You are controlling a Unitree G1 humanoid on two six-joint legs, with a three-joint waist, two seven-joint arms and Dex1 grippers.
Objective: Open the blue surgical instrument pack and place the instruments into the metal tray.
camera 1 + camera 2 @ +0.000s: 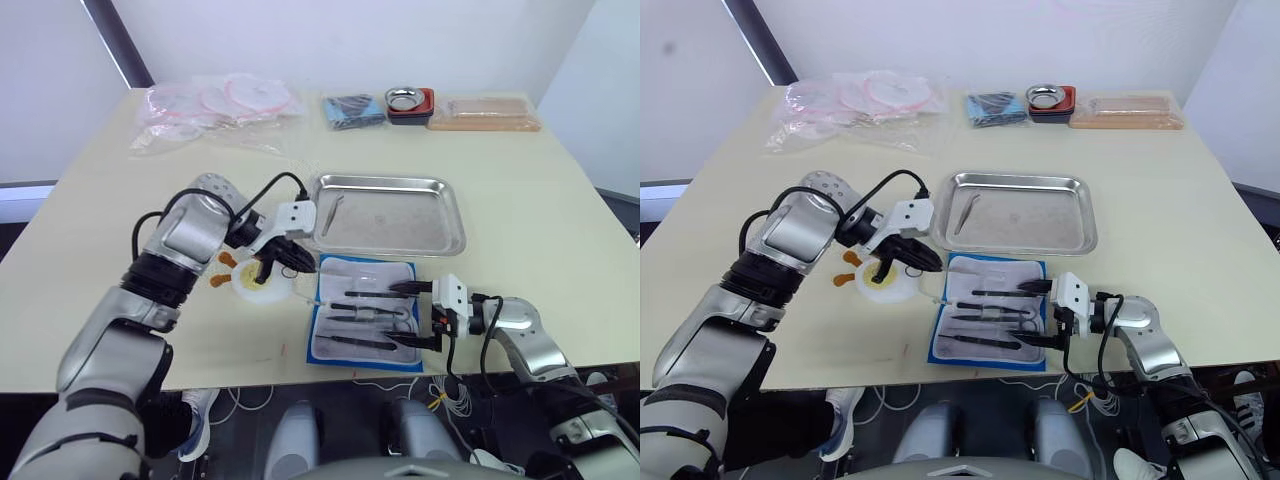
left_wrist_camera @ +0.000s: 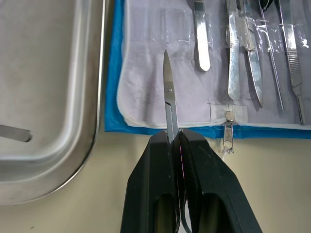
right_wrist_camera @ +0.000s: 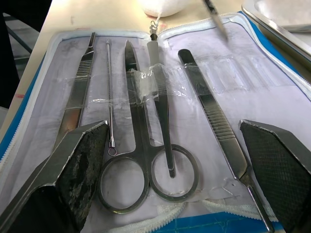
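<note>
From my head cameras, the blue surgical instrument pack [image 1: 365, 312] lies unzipped and flat at the near edge of the table [image 1: 520, 200], just near of the metal tray [image 1: 390, 213], with one slim instrument [image 1: 331, 214] already lying in the tray's left part. My left gripper [image 1: 281, 256] sits at the pack's far-left corner, fingers pressed together; my right gripper [image 1: 418, 314] rests over the pack's right edge, its fingers spread wide apart. In my left wrist view, the left gripper's fingers [image 2: 155, 189] are clamped on a small pair of scissors [image 2: 168, 99], whose closed blades point out over the pale lining; the handles are partly hidden between the fingers. The tray's rounded corner lies just beside the pack there. In my right wrist view, the wide-set fingers [image 3: 80, 160] hold nothing and frame ring-handled scissors [image 3: 146, 160], a thin probe [image 3: 110, 97] and flat-handled tools [image 3: 214, 121] taped under clear strips; the pack's zippered blue edges are in view.
</note>
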